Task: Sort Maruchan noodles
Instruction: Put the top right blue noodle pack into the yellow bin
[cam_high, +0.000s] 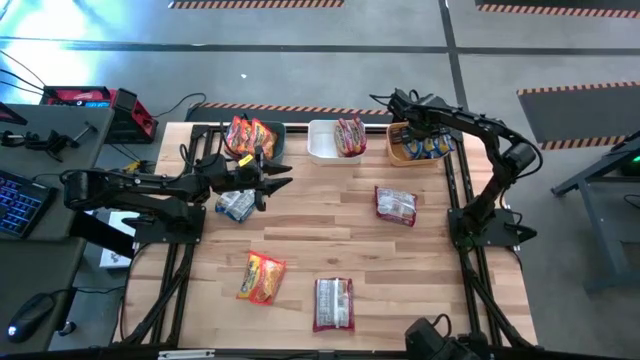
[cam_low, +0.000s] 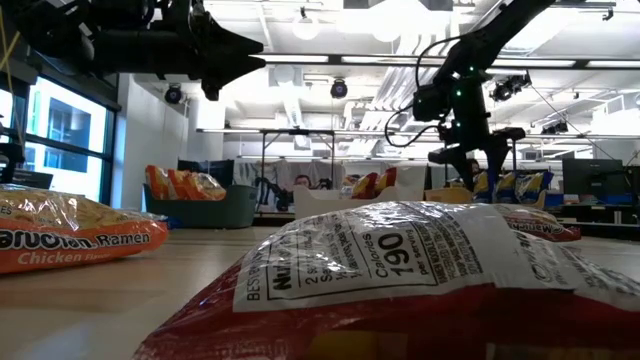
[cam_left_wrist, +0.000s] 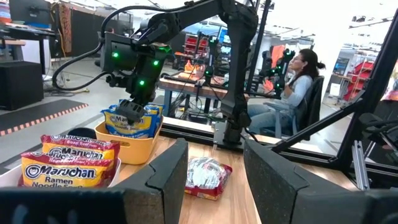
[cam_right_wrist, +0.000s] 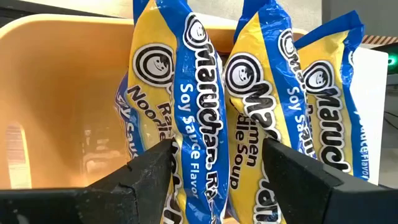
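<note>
Maruchan noodles lie about the table: an orange-red packet (cam_high: 262, 277), two white-maroon ones (cam_high: 333, 303) (cam_high: 395, 205), and a pale packet (cam_high: 235, 205) under my left arm. At the far edge, orange-red packets fill a dark-blue bin (cam_high: 275, 128), white-maroon ones a white bin (cam_high: 320, 145), and yellow-blue ones (cam_right_wrist: 205, 93) stand in an orange bin (cam_right_wrist: 68, 93). My right gripper (cam_right_wrist: 214, 165) hangs open over the orange bin, slanting down, with a finger on either side of the upright yellow-blue packets. My left gripper (cam_left_wrist: 214, 186) is open, level and empty above the table's left. My right gripper's fingers (cam_right_wrist: 149, 171) flank one upright yellow-blue packet (cam_right_wrist: 199, 155) from above. The packet stands in the orange bin among the others. Whether the fingers touch it, I cannot tell.
The three bins stand in a row along the far edge. Bare wood lies in the table's middle (cam_high: 330, 230). A person sits at a desk (cam_left_wrist: 298, 81) beyond the table's right side. A keyboard and a mouse lie on the desk to the left (cam_high: 20, 205).
</note>
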